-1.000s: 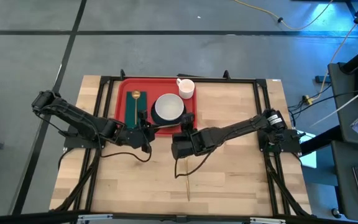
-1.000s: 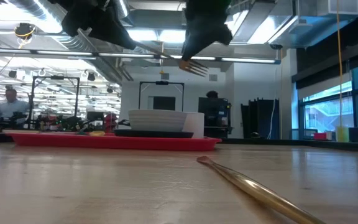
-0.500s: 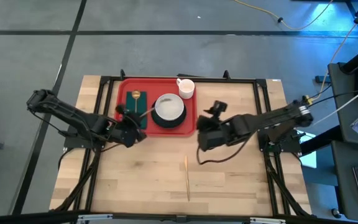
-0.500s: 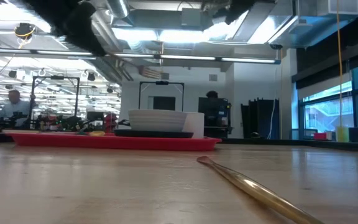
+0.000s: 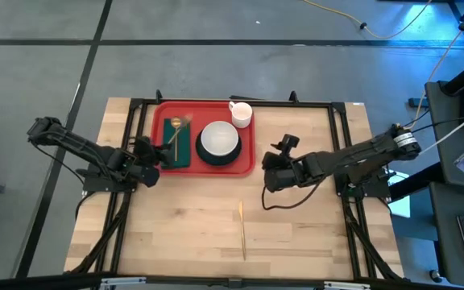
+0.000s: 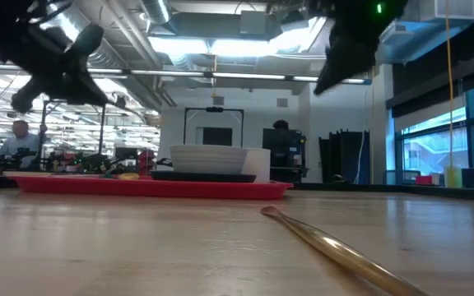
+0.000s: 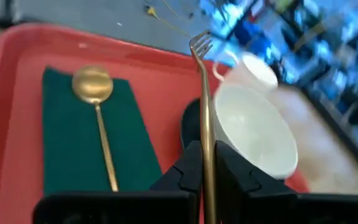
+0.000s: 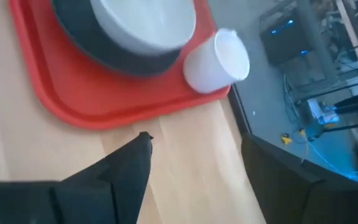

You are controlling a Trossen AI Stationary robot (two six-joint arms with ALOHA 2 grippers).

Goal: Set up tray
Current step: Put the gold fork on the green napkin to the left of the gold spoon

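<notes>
A pale wooden table (image 5: pixel 296 234) stands on a grey floor, with a bright workshop showing beyond it in the low view. The tray (image 5: pixel 161 113) lies flat at the far side of the table, left of centre. On it a dark green napkin (image 5: pixel 182 158) sits at the left with a gold spoon (image 7: pixel 98 112) lying along it, bowl end toward the far edge. Right of the napkin, a white bowl (image 5: pixel 218 139) rests on a dark plate (image 5: pixel 220 162), and a white cup (image 5: pixel 241 113) stands at the tray's far right corner.

The left gripper (image 5: pixel 150 155) hovers at the tray's left edge, over the near end of the napkin. Its fingers (image 7: pixel 188 168) are closed on the handle of a gold fork (image 7: pixel 205 112), whose tines point toward the far side, raised above the napkin between spoon and bowl.

The right gripper (image 5: pixel 274 171) hangs above bare table just right of the tray's near right corner, apart from it. Its fingers (image 8: pixel 126 165) stand spread with nothing between them.

A slim gold utensil (image 5: pixel 242 229), perhaps a knife though it is too thin to be sure, lies alone on the wood near the front, well apart from the tray and both grippers. A person (image 6: pixel 12 136) sits far off in the room at the left
</notes>
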